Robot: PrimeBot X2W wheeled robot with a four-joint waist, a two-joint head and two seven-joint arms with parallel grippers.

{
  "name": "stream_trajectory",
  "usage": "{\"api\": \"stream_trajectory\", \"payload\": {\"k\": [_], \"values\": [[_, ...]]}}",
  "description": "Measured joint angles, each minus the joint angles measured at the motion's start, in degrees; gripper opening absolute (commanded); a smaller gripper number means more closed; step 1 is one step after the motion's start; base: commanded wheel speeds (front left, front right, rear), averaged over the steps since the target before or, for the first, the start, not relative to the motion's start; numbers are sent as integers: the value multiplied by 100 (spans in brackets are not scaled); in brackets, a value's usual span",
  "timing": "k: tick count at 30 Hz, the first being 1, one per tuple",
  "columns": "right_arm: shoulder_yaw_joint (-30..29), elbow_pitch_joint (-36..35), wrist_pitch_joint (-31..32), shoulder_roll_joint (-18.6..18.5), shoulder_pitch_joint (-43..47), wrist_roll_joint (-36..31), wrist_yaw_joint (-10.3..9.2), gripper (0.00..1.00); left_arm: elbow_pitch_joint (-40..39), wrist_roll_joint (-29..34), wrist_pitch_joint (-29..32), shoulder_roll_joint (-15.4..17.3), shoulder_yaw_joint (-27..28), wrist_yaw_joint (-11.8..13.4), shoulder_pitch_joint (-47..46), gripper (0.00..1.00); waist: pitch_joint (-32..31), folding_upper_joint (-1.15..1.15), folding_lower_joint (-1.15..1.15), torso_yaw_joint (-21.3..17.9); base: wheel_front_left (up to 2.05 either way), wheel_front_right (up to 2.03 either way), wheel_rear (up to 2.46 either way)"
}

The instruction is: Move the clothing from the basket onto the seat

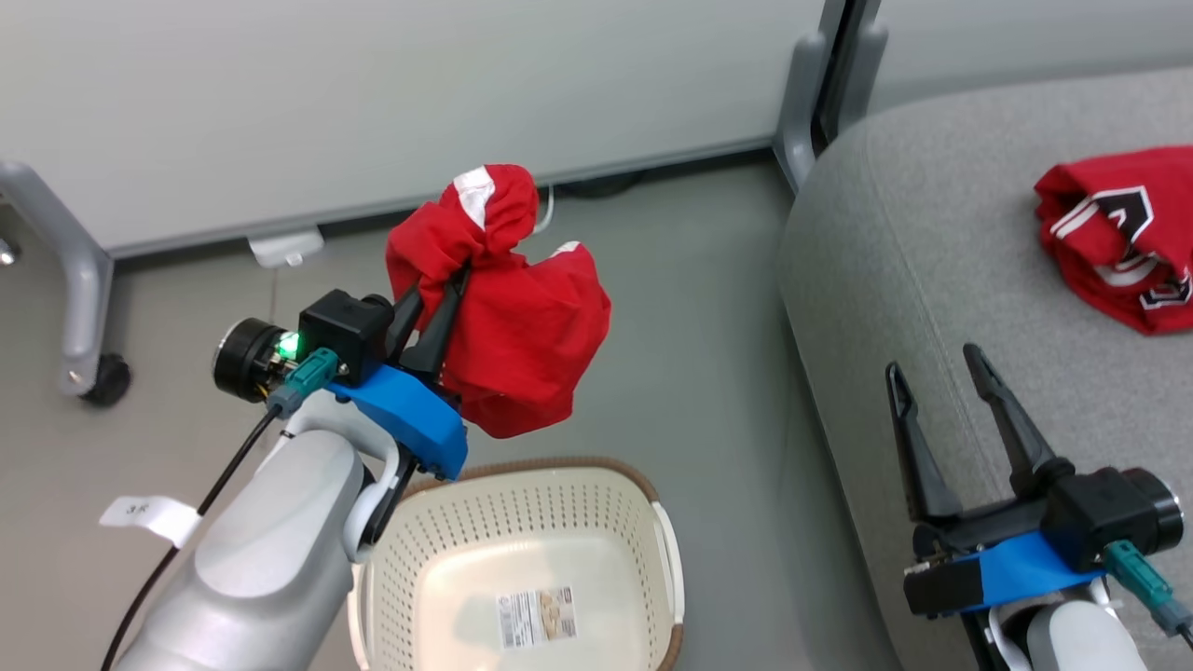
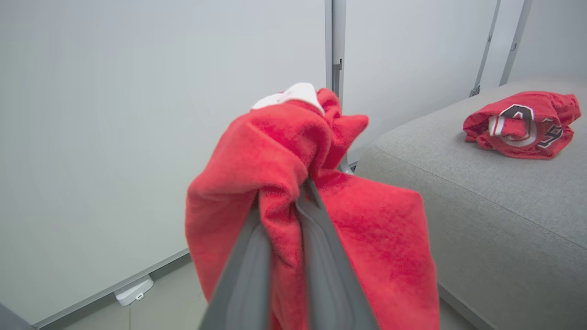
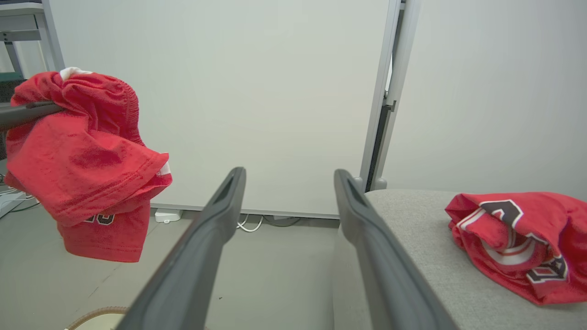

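Note:
My left gripper is shut on a bunched red shirt and holds it in the air above the far rim of the cream-white basket, left of the grey seat. In the left wrist view the red shirt wraps around both fingers. It also hangs at the left of the right wrist view as a red shirt. Another red shirt with white stripes and lettering lies crumpled on the seat. My right gripper stands open over the seat's near edge, nothing between its fingers.
The basket's floor shows a printed label. A pale grey wheeled partition panel stands behind, with a castor at the left and a post beside the seat. Grey floor lies between basket and seat.

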Motion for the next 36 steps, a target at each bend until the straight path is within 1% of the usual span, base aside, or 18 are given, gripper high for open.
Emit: {"api": "stream_trajectory", "payload": {"k": [4, 10, 19, 21, 26, 32, 36], "values": [[20, 23, 0, 27, 201, -12, 1, 100, -364, 100, 0, -99, 265, -40, 263, 0, -355, 0, 0, 61, 0, 0, 0], [102, 49, 1, 55, 406, -12, 1, 100, -781, 214, 0, -281, 470, -69, 576, 0, -705, 0, 0, 173, 0, 0, 0], [357, 29, 0, 25, 471, 0, 1, 100, -1106, 360, 0, -436, 492, -86, 814, 0, -837, 0, 1, 296, 0, 0, 0], [516, 16, 0, -48, 419, 10, 0, 100, -1134, 394, 0, -449, 490, -89, 814, 0, -822, 0, 2, 315, 0, 0, 0], [1128, 10, 0, -314, -178, 119, 1, 100, -1167, 452, 0, -499, 475, -100, 800, 0, -740, 0, 2, 376, 0, 0, 0], [1918, 322, 0, -568, -920, 303, 0, 100, -1157, 547, 0, -609, 411, -138, 682, 0, -641, 0, 2, 485, 0, 0, 0], [2315, 646, 0, -690, -1365, 363, 1, 100, -1135, 605, 0, -695, 344, -169, 582, 0, -561, 0, 2, 586, 0, 0, 0]]}}
